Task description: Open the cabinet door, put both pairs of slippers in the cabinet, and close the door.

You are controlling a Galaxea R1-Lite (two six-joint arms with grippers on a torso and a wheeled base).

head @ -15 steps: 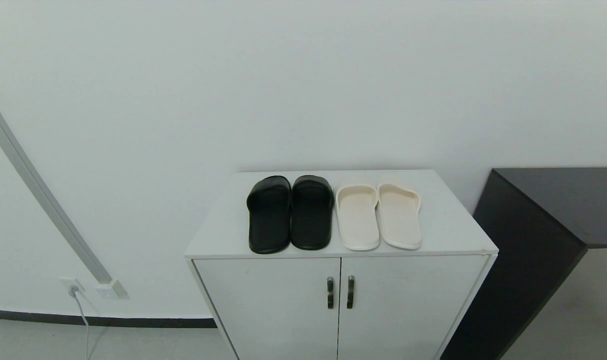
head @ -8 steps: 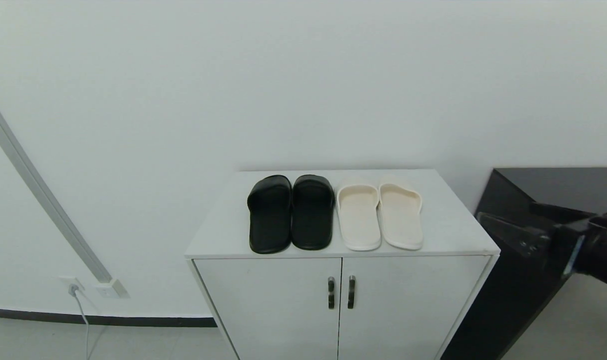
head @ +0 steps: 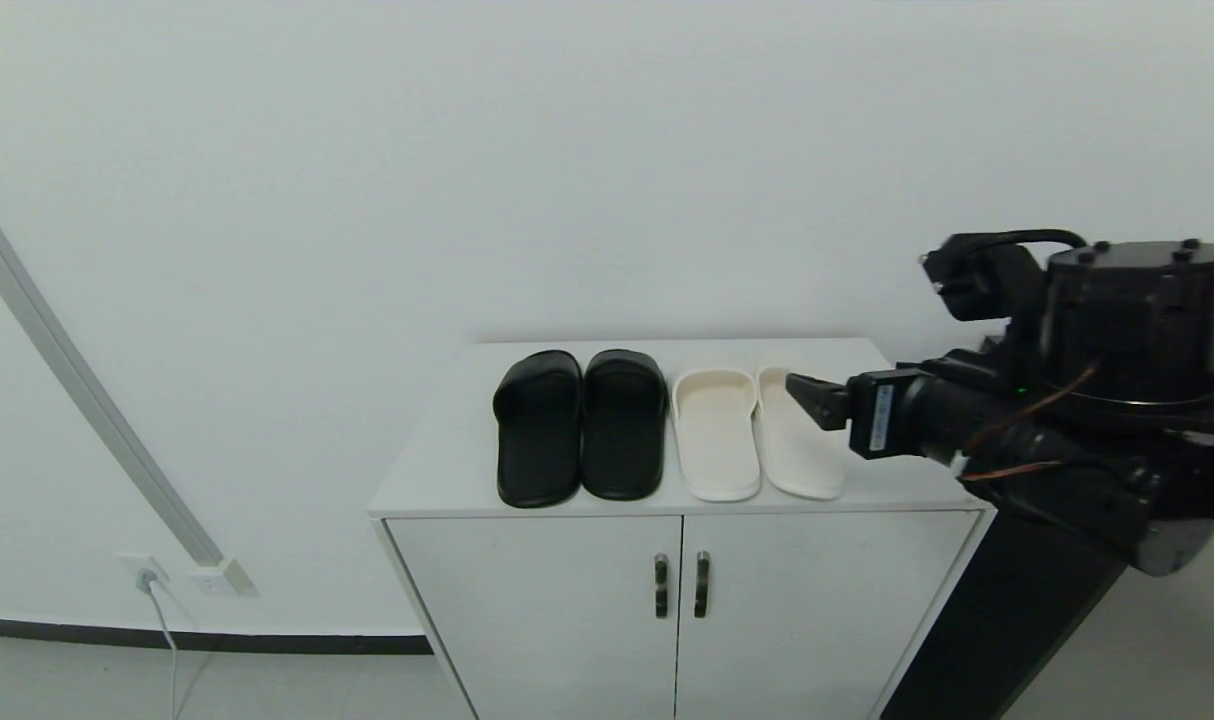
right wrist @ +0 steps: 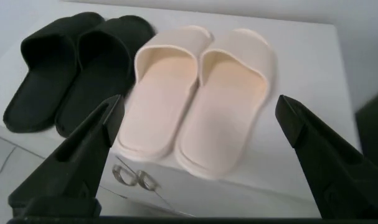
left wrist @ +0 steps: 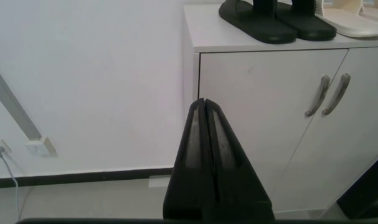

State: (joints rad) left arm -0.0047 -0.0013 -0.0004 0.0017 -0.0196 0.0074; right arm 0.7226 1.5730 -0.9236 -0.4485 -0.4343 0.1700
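Note:
A white cabinet (head: 437, 470) stands against the wall with both doors shut, and two dark handles (head: 681, 584) meet at the middle. On its top lie a black pair of slippers (head: 579, 425) on the left and a cream pair (head: 757, 432) on the right, toes toward the wall. My right gripper (head: 817, 400) hovers open over the cabinet's right end, just beside the right cream slipper. In the right wrist view its spread fingers (right wrist: 83, 162) frame the cream pair (right wrist: 201, 99). My left gripper (left wrist: 204, 104) is shut and empty, held low off the cabinet's left front corner (left wrist: 198, 56).
A black table (head: 977, 620) stands close against the cabinet's right side. A wall socket with a cable (head: 147, 578) and a slanting grey conduit (head: 67, 365) are on the wall to the left. Open floor lies left of the cabinet.
My right arm has come in from the right edge, risen and reached left, and now hangs over the cabinet's right end. The slippers and doors have not moved.

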